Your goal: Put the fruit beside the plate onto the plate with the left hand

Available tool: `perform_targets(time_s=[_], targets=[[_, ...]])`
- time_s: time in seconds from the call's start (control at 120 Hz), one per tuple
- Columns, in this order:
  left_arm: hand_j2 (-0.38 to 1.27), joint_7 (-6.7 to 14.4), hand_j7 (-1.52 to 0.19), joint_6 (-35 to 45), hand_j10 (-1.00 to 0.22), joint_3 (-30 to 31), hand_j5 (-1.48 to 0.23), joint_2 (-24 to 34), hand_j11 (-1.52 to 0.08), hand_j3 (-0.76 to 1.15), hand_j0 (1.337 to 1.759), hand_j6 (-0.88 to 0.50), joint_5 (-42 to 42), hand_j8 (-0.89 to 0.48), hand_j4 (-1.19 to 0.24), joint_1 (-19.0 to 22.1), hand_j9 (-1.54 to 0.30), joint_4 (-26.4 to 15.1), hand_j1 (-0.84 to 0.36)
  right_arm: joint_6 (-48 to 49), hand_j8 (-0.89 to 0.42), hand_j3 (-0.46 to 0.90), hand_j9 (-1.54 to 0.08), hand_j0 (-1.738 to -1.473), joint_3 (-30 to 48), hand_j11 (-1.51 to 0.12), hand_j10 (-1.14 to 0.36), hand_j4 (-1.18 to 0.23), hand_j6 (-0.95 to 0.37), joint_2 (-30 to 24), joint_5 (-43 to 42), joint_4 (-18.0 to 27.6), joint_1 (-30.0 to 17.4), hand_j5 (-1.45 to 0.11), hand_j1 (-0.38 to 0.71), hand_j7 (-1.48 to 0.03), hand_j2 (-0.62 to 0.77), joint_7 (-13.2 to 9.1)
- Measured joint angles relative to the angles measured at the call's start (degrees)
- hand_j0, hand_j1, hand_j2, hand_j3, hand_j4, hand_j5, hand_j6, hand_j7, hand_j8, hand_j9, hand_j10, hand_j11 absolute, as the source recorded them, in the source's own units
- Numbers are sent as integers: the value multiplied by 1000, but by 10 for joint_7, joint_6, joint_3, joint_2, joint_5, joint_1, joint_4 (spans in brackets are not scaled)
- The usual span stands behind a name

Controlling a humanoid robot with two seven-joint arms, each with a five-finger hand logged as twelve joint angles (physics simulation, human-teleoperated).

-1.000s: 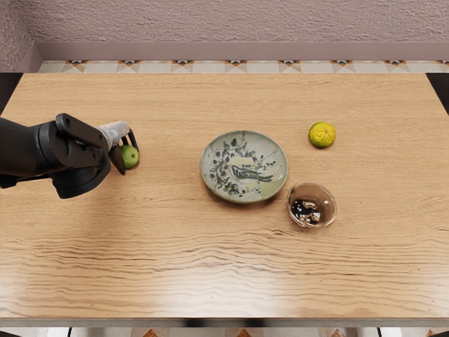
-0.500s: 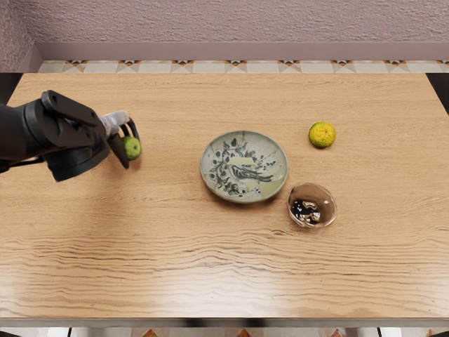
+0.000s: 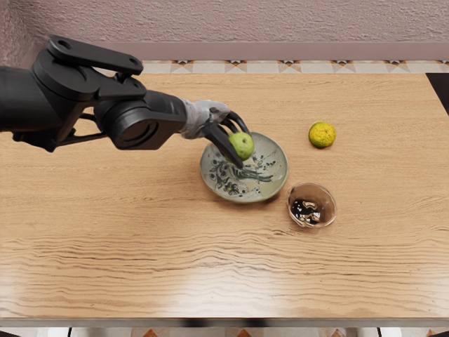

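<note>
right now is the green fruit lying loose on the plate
No, the left robot hand grips the green fruit over the plate.

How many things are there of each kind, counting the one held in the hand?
Fruit: 2 (green fruit, yellow fruit)
Plate: 1
Bowl: 1
Total: 4
</note>
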Motion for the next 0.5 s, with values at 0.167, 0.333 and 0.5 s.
perform_targets(time_s=[0.167, 0.333, 0.5], targets=[[368, 0, -1129, -7, -617, -8, -1182, -19, -1110, 0, 1651, -314, 1, -355, -487, 18, -1111, 28, -280, 0, 0, 0, 0, -1658, 0, 0, 0, 0, 0, 0, 0, 0, 0, 0, -349, 0, 0, 0], [177, -1, -571, 20, -328, -6, -595, -19, -563, 0, 1655, -194, 2, -213, -271, 17, -564, 42, 5, 0, 0, 0, 0, -1658, 0, 0, 0, 0, 0, 0, 0, 0, 0, 0, -349, 0, 0, 0], [81, 0, -273, -47, -161, 26, -283, 127, -269, 0, 1657, -101, 2, -110, -135, -58, -269, -22, 178, 0, 0, 0, 0, -1658, 0, 0, 0, 0, 0, 0, 0, 0, 0, 0, -349, 0, 0, 0]])
